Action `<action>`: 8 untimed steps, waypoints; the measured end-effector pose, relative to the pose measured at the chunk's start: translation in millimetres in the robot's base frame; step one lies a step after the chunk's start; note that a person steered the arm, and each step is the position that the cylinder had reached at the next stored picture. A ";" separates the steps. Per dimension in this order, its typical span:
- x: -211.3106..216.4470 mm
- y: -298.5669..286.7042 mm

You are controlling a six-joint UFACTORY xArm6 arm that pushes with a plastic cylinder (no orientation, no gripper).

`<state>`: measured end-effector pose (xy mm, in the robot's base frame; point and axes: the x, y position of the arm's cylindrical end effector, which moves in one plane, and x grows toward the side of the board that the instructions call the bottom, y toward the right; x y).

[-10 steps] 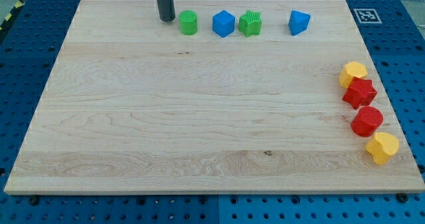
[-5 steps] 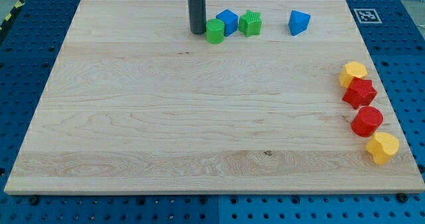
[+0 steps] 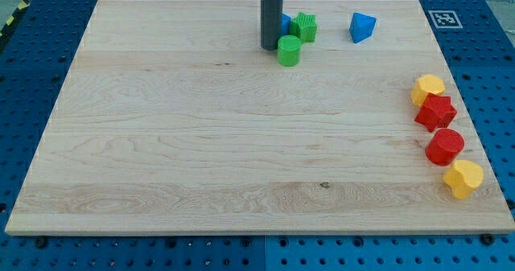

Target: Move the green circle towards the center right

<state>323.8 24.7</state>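
Camera view: green circle [image 3: 289,51] is seen standing upright, axis vertical, touching my tip [image 3: 270,47] on its right. No jaws are carried by the rod. Counted: two green blocks, two blue (one mostly hidden), two red, two yellow.
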 end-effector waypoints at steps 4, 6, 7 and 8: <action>79.5 45.2; 80.0 76.0; 80.0 98.4; 80.0 95.8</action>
